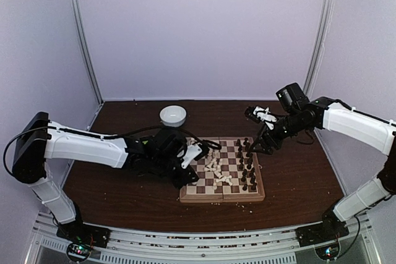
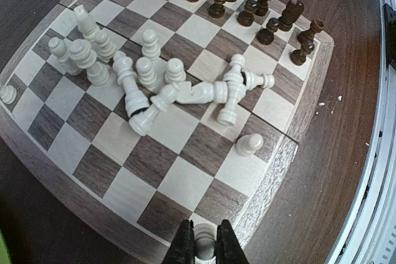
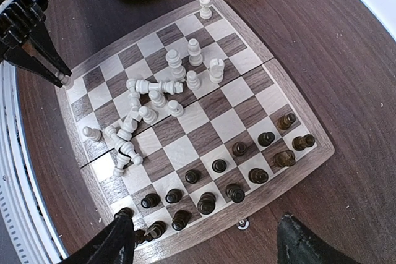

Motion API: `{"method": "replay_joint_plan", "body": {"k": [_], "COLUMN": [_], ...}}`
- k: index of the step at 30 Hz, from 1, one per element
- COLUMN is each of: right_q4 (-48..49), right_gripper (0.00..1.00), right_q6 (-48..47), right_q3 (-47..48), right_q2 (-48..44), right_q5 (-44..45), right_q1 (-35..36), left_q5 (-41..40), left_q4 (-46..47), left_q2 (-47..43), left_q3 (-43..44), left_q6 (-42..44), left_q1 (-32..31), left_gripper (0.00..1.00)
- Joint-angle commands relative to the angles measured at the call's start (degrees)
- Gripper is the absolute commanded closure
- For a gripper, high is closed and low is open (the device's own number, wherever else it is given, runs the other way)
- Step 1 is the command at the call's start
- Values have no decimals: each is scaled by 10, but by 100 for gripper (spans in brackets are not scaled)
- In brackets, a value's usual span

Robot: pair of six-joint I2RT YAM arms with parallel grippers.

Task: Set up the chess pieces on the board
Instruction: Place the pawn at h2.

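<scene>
The left claw (image 2: 205, 246) is closed tight on a small white piece (image 3: 64, 78). Its two dark fingers (image 2: 184, 245) pinch the piece from either side, right at the near left corner of the board (image 1: 204, 197). Whether the piece's base touches the wood cannot be told. The left arm (image 1: 86, 145) comes in from the left with its long white link lying almost level above the table (image 1: 297, 183), and the wrist bends down toward the board's left edge. The right claw (image 3: 210, 240) is spread wide and holds nothing, its fingers hanging apart above the right edge of the board, over the dark pieces (image 3: 219, 166). The right arm (image 1: 356, 122) reaches in from the right, sloping down toward the far right part of the board. The board lies in the middle of the table between the two arms. The dark pieces stand upright in two lines along its right side. Most of the white pieces (image 2: 154, 85) are bunched on the left half, some upright and several lying on their sides across one another. One stands alone at the far left corner and another by the near edge.
</scene>
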Motion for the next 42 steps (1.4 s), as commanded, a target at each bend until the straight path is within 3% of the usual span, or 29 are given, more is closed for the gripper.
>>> {"method": "replay_joint_plan", "body": {"k": [1, 24, 33, 42], "right_q4": [7, 4, 3, 1], "right_gripper": [21, 21, 21, 21], "right_q6": [-6, -11, -12, -15], "right_q3": [-8, -10, -10, -10], "right_q2": [-3, 8, 11, 12], "right_q5": [10, 14, 13, 12], "right_q1": [2, 2, 2, 2], "left_q5": [19, 11, -2, -3], "left_q4": [46, 25, 12, 15], "left_q2": [22, 74, 75, 17], "left_q3": [4, 37, 43, 58], "left_q6": [1, 19, 24, 25], "left_q1": [-18, -27, -31, -32], "left_gripper": [95, 91, 70, 60]}}
